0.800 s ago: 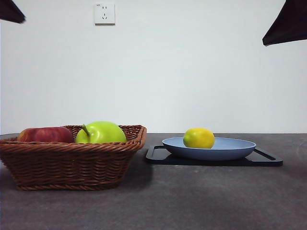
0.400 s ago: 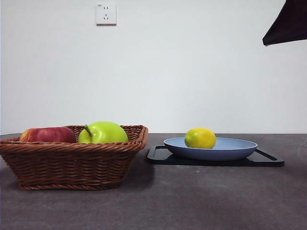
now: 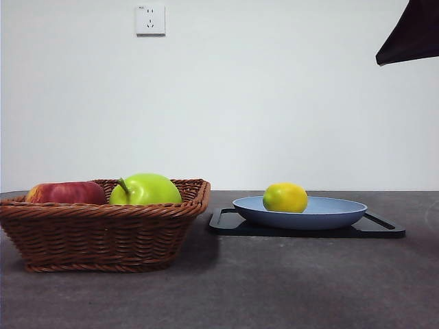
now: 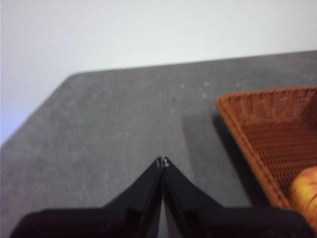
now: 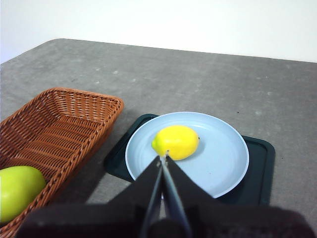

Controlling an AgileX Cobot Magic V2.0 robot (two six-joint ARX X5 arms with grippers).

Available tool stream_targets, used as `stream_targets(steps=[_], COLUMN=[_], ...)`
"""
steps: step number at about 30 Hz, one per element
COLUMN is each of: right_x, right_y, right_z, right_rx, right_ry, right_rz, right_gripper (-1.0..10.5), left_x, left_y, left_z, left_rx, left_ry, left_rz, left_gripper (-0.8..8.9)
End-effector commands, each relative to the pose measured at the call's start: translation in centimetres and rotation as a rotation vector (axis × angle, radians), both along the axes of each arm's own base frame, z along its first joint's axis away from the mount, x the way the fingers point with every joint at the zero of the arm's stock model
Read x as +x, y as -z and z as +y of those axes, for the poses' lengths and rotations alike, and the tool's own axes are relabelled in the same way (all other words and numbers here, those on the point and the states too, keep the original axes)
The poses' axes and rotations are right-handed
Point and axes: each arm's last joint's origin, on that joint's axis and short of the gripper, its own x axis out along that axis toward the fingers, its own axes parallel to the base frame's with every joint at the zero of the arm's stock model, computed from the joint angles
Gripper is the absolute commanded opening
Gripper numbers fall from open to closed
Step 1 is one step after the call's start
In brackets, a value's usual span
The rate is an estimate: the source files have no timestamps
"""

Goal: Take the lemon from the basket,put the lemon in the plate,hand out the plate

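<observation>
The lemon (image 3: 285, 197) (image 5: 176, 142) lies in the blue plate (image 3: 336, 212) (image 5: 223, 158), left of its middle. The plate rests on a black tray. To the left stands the wicker basket (image 3: 103, 233) (image 5: 54, 124) (image 4: 267, 129). My right gripper (image 5: 163, 156) hangs shut high above the plate, a dark tip at the front view's top right corner (image 3: 411, 34). My left gripper (image 4: 162, 161) is shut over bare table beside the basket's outer side, out of the front view.
A green apple (image 3: 145, 189) (image 5: 17, 191) and a red apple (image 3: 65, 192) sit in the basket. The black tray (image 3: 381, 229) (image 5: 260, 173) lies under the plate. A wall socket (image 3: 149, 19) is on the white back wall. Grey tabletop surrounds everything.
The dark tip of an arm at the front view's top left corner has gone out of view. Fruit, plate and basket stay put.
</observation>
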Motion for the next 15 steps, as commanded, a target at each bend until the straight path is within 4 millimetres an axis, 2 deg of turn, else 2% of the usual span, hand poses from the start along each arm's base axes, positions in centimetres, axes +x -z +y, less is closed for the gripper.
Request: stream_targets(steps=[1, 7, 15], right_x=[0.0, 0.0, 0.0], right_y=[-0.3, -0.3, -0.3], right_z=[0.1, 0.1, 0.1], right_rx=[0.016, 0.016, 0.016], right_ry=[0.000, -0.001, 0.000], right_rz=[-0.012, -0.012, -0.012], right_gripper=[0.0, 0.0, 0.0], left_x=[0.4, 0.8, 0.8], left_y=[1.1, 2.9, 3.2], left_z=[0.1, 0.1, 0.2], left_rx=[-0.045, -0.078, -0.077], left_ry=[-0.011, -0.020, -0.030], left_rz=[-0.017, 0.017, 0.024], left_gripper=[0.08, 0.08, 0.08])
